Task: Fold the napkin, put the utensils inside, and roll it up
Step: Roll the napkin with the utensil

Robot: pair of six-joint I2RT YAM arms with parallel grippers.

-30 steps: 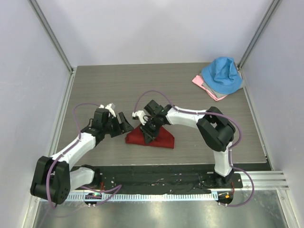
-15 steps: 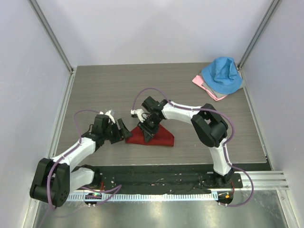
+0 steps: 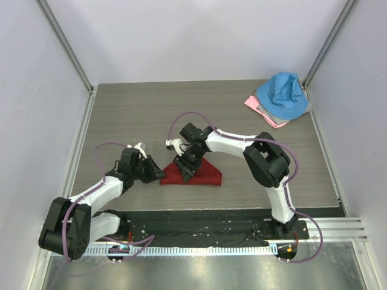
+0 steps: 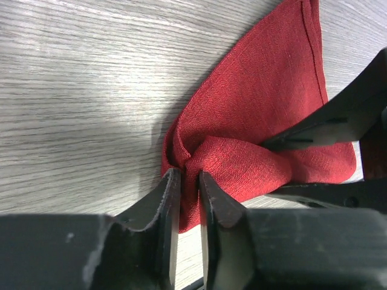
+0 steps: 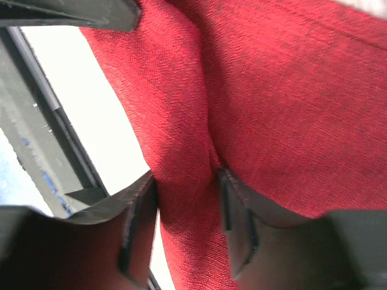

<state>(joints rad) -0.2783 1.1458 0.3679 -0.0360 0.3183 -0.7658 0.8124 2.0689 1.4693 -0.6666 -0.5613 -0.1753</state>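
Napkin [image 3: 204,176] corner clamped in left tool [image 4: 185,176], wrist view only, right tool [image 5: 185,181] grip unclear

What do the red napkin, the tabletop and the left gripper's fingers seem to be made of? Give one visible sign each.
Napkin: woven cloth, matte; thread grain, stitched hem and soft folds show. Tabletop: grey wood grain, possibly printed laminate. Left gripper's fingers: black, smooth, faintly shiny, probably hard plastic.
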